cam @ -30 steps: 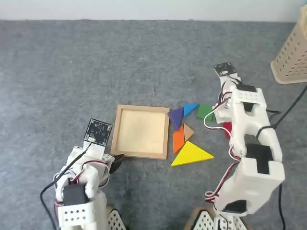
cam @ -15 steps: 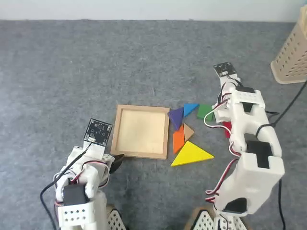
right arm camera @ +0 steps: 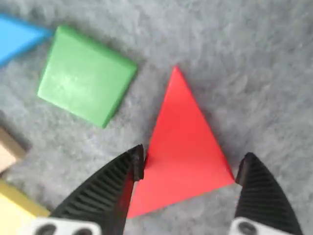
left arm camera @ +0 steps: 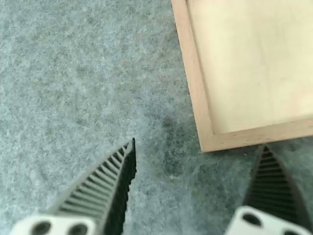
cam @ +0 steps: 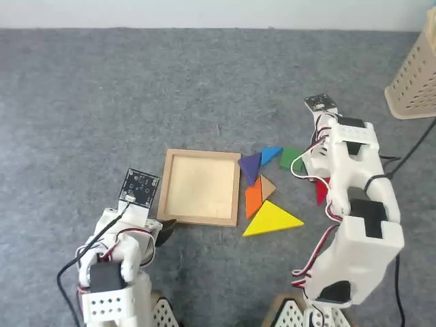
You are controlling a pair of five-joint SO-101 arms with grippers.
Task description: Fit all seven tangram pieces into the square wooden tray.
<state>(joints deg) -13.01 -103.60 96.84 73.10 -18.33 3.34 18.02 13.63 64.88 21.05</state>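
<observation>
The square wooden tray (cam: 201,186) lies on grey carpet and holds no pieces. Right of it lie the purple triangle (cam: 251,165), blue triangle (cam: 270,154), green square (cam: 291,160), orange piece (cam: 253,197), tan triangle (cam: 268,185) and big yellow triangle (cam: 272,218). The red triangle (right arm camera: 181,147) lies flat on the carpet beside the green square (right arm camera: 84,76). My right gripper (right arm camera: 190,171) is open, its fingers either side of the red triangle's wide end. My left gripper (left arm camera: 195,166) is open just off the tray's (left arm camera: 195,98) near left corner.
A beige slatted basket (cam: 417,75) stands at the far right edge. Open carpet stretches behind and to the left of the tray. The right arm's body (cam: 354,204) hangs over the carpet right of the pieces.
The right arm has shifted slightly and more of the red triangle shows beside it. The left arm and the other pieces have not moved.
</observation>
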